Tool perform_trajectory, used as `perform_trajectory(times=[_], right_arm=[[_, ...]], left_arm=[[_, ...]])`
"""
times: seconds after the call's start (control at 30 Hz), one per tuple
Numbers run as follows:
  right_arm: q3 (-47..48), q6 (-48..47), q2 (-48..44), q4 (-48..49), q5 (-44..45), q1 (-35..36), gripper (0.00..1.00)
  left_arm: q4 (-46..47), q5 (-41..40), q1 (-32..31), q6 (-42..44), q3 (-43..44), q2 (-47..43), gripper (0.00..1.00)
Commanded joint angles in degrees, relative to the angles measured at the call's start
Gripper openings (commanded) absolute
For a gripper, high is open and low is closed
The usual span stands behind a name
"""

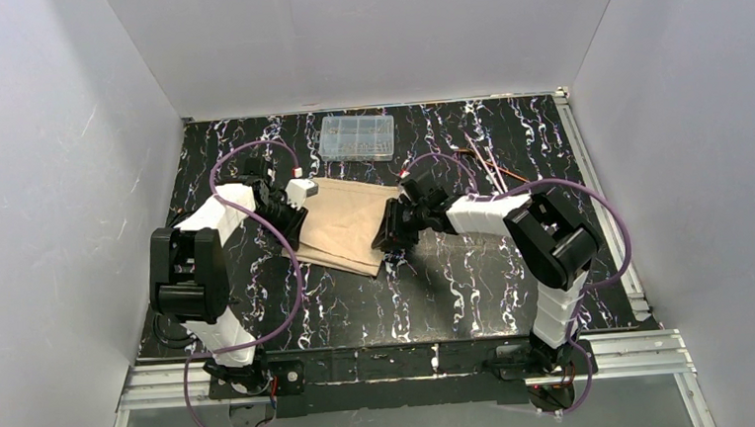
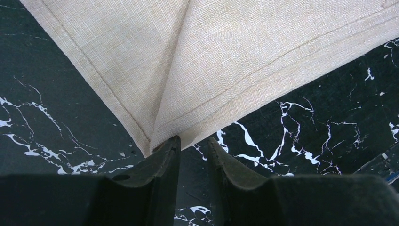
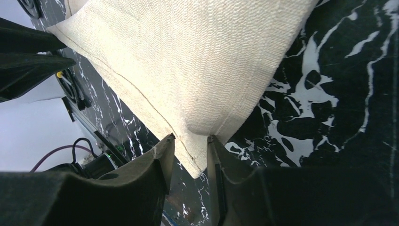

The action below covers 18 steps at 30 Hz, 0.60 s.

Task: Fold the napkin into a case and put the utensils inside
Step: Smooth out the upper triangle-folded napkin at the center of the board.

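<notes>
Your napkin [image 1: 350, 225] lies flat on the counter [image 1: 457, 288] near the middle, stretched between the two arms. It is a plain beige-tan cloth with a coarse weave and a stitched hem along its edges. From above it is folded into a slanted four-sided shape, with a lower layer showing along the near edge. In your left wrist view the napkin [image 2: 235, 61] narrows to a corner where two hemmed layers meet along a crease. That corner ends right at the tip of one finger of your left gripper [image 2: 193, 143]. The gripper's fingers stand a narrow gap apart, and below the napkin's edge between the fingertips only dark counter shows in the gap, so it has hold of nothing. From above, the left gripper [image 1: 293, 219] sits at the cloth's left end. Your right gripper [image 1: 395, 237] sits at the right end, toward the near corner. In the right wrist view, the right gripper [image 3: 189, 139] is also only slightly parted. A hemmed corner of the napkin [image 3: 188, 70] hangs into the gap and touches both fingertips, but I cannot tell whether they are pressing on it. The utensils [image 1: 495, 172] lie well apart from the cloth, as thin copper-coloured pieces on the counter beyond your right arm. The counter is black with white marble veining. A clear plastic compartment box [image 1: 357, 137] rests toward its far edge, just beyond the napkin. Plain white walls [image 1: 363, 36] close in the back and both sides. An aluminium rail [image 1: 412, 362] runs along the near edge where the arm bases are bolted, and purple cables [image 1: 293, 278] loop from the arms.
</notes>
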Motion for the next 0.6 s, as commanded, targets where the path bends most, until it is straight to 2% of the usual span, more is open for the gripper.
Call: perform_trajectory(times=[0.0,0.23,0.37,0.57], right_arm=[[-1.3,1.5,0.2,2.3,0.8,1.1,0.38],[-2.5,-0.4,-3.8,-0.4,3.1,2.0,0.41],[3.8,-3.5,-3.7,-7.0,6.0,5.0,0.41],[9.0,-5.5,-1.2,-9.4,7.0,7.9,0.41]], left_arm=[[0.6,-0.5,0.5,0.8,-1.2,-1.3,0.25],[2.2,-1.7,0.6,1.6,-2.7,-1.2,0.25],[2.6,-1.7,0.6,1.6,-3.2,-1.2,0.25],[3.5,-1.7,0.6,1.5,-4.2,-0.8,0.25]])
